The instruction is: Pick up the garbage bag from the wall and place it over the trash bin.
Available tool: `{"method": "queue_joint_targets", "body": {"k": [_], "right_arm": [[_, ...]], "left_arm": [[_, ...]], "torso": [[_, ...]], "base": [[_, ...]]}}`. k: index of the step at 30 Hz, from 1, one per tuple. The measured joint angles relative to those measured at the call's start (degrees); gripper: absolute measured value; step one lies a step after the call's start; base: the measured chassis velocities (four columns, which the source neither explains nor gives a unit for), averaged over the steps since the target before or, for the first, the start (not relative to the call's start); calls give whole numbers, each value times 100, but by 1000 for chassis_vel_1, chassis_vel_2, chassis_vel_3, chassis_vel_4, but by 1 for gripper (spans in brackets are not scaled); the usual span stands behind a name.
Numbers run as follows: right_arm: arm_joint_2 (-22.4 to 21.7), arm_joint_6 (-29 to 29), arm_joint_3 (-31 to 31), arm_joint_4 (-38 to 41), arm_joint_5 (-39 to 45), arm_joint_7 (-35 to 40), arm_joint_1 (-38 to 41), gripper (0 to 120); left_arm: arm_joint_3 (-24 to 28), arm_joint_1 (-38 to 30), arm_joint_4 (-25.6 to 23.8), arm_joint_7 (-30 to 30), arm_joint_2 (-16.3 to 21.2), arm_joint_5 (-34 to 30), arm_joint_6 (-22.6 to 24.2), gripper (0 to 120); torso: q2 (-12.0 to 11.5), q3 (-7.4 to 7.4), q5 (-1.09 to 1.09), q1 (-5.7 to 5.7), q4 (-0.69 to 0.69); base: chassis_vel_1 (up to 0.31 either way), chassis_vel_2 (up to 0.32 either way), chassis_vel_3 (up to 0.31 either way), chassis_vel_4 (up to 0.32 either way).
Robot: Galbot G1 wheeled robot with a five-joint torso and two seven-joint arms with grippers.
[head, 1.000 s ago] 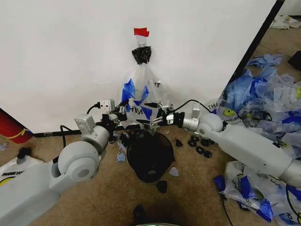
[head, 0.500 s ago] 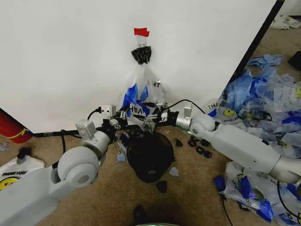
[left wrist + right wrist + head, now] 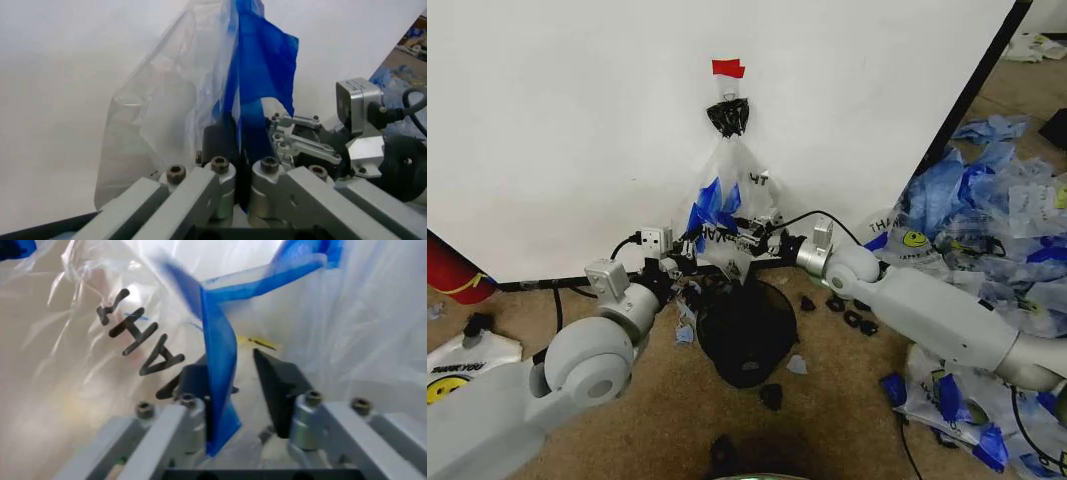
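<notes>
In the head view, the garbage bag (image 3: 730,200) hangs on the wall (image 3: 567,130) under a red tape piece (image 3: 727,68), above the trash bin (image 3: 745,330). The left gripper (image 3: 689,262) and right gripper (image 3: 752,243) meet at its lower part.

In the left wrist view, the jaws are closed on a blue handle strip (image 3: 257,95).

In the right wrist view, the jaws stand narrowly apart, with a blue strip (image 3: 219,370) between them.

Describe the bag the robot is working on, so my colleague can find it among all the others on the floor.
Start at the big white wall and find the small red tape piece. Below it hangs the garbage bag, clear plastic with black letters and blue handle strips, above the black mesh trash bin. Unlike the bags heaped on the floor, it hangs upright between both grippers.
</notes>
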Motion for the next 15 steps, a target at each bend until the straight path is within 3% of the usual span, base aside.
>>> {"method": "queue_joint_targets", "body": {"k": [5, 15], "right_arm": [[-60, 21, 60, 19, 11, 23, -26, 0], [-196, 132, 251, 179, 265, -78, -216, 0]], "left_arm": [[3, -14, 1, 5, 0, 10, -4, 0], [8, -47, 35, 11, 36, 7, -19, 0]], "torso": [[0, 0, 0, 0, 0], [0, 0, 0, 0, 0]], "base": [[0, 0, 0, 0], [0, 0, 0, 0]]}}
